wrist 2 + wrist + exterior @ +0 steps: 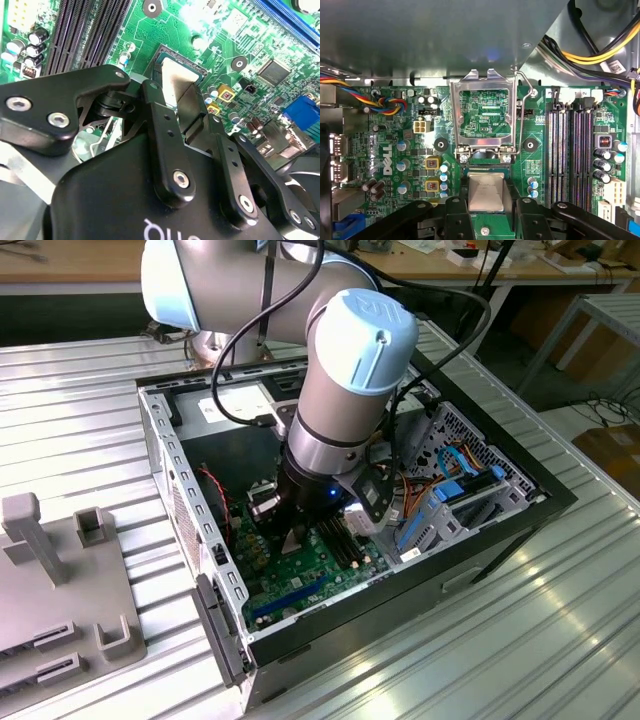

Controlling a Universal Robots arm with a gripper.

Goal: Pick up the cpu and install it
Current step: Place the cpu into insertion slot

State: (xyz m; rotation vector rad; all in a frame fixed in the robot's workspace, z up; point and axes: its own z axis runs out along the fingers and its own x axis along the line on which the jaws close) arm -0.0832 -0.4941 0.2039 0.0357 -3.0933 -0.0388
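On the ribbed metal table point(560, 640), the open PC case point(185, 490) lies on its side, and the arm point(350, 370) reaches down into it. In the exterior view the arm's wrist covers the socket area, so the grip cannot be judged from there. That view does take in the grey fixture point(60, 580) at its left, apart from the case.

The green motherboard point(410, 150) is cut off at the frame edges in both wrist views. The case's metal wall shadows its far part in the first wrist view. That view gives the metal load frame point(455, 115) flipped up and open, with the black RAM slots point(570, 155) beside it. Just past the frame's hinge a dark strip of the socket point(485, 171) shows.

In the second wrist view the gripper point(172, 95) blocks much of the board, and one socket corner peeks out beyond it.

The jaws are narrowed around the cpu point(486, 192), one finger point(457, 215) at each side edge, not yet gripping it. The cpu is a thin flat square with a silvery-grey face, sitting directly over the socket. Its near edge shows between the fingers.
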